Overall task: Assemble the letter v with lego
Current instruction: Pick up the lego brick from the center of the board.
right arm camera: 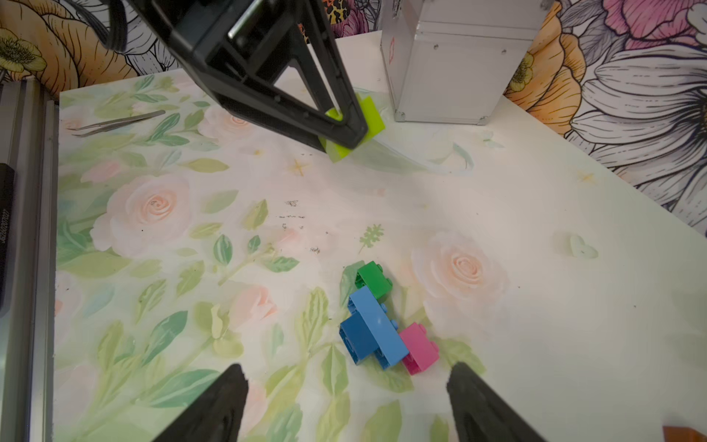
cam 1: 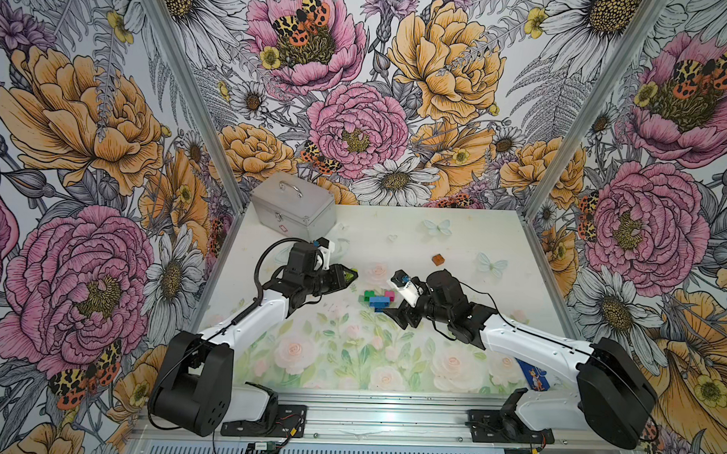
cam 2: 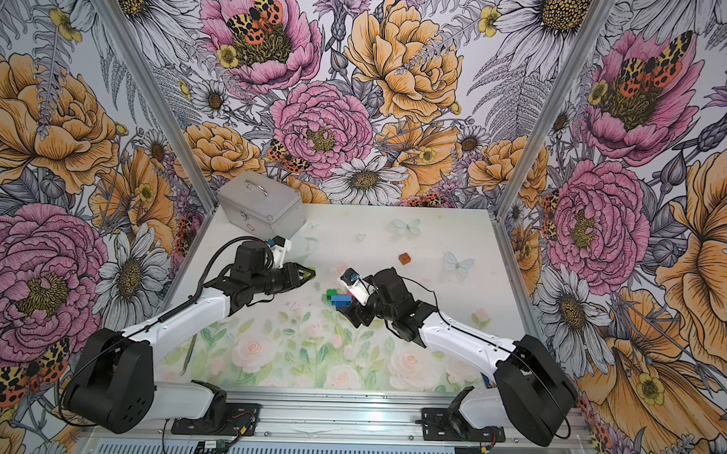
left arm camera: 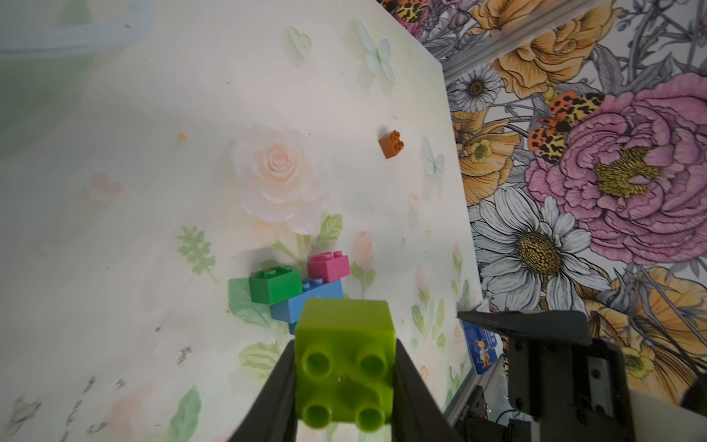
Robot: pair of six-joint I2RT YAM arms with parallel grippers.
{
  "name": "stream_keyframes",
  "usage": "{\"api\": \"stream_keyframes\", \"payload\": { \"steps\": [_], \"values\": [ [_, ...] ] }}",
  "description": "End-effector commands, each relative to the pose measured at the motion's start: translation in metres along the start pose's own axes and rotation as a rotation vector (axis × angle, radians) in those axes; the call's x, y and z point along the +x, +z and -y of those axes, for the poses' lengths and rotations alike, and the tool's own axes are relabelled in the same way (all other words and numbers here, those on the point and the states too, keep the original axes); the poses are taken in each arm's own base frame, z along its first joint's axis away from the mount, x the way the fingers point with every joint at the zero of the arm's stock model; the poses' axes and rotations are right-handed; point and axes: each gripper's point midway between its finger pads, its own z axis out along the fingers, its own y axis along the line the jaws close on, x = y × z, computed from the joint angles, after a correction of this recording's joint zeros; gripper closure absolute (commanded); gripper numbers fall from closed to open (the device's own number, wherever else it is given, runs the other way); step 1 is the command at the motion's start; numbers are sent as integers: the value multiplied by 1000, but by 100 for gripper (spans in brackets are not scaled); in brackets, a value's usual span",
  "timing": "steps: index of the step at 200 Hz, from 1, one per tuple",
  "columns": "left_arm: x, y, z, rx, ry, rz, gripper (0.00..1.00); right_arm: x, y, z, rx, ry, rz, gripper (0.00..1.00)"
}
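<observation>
**A:** What do we see at the left tool (cam 1: 350,276)?

**B:** We see it clamped on the lime brick (left arm camera: 345,356), a finger pressed to each side and the studs facing back toward its wrist. We see the brick held clear of the surface (cam 1: 436,239).

**A:** And the right tool (right arm camera: 348,370)?

**B:** Its fingers stand wide apart, and we see nothing between them.

**A:** Where do we find the V (right arm camera: 382,325)?

**B:** It lies on the surface just ahead of the right tool, apart from both fingertips. It is also ahead of the left tool, so it sits between the two. We count blue bricks (right arm camera: 373,333) joined in the middle, a green brick (right arm camera: 373,279) on one end and a pink brick (right arm camera: 419,346) on the other.

**A:** Any loose bricks?

**B:** We see a brown brick (left arm camera: 391,144) alone, well beyond the right tool and well apart from the V. A case (cam 1: 292,207) stands behind the left tool.
</observation>
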Motion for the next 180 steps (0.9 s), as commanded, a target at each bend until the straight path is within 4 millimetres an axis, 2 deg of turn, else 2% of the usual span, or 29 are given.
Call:
{"api": "stream_keyframes", "payload": {
  "steps": [1,35,77,93,107,126,147,166,180],
  "values": [
    [13,2,58,293,144,-83,82,-35,3,1,-30,-137,91,16],
    [30,4,74,367,175,-152,82,-50,6,6,-16,-196,117,24],
    [40,7,74,393,170,-200,81,-63,1,5,-19,-239,155,30],
    [41,10,71,392,161,-211,81,-67,-1,3,-28,-243,165,38],
    [41,14,69,387,150,-218,81,-66,0,2,-31,-249,161,42],
    [43,18,68,383,148,-227,81,-62,3,3,-27,-249,144,57],
    [43,21,67,380,141,-232,81,-59,6,3,-29,-242,130,69],
    [42,20,67,380,138,-230,80,-56,10,5,-25,-224,100,75],
    [41,20,67,377,135,-226,75,-56,12,6,-19,-202,94,76]
  ]
}}
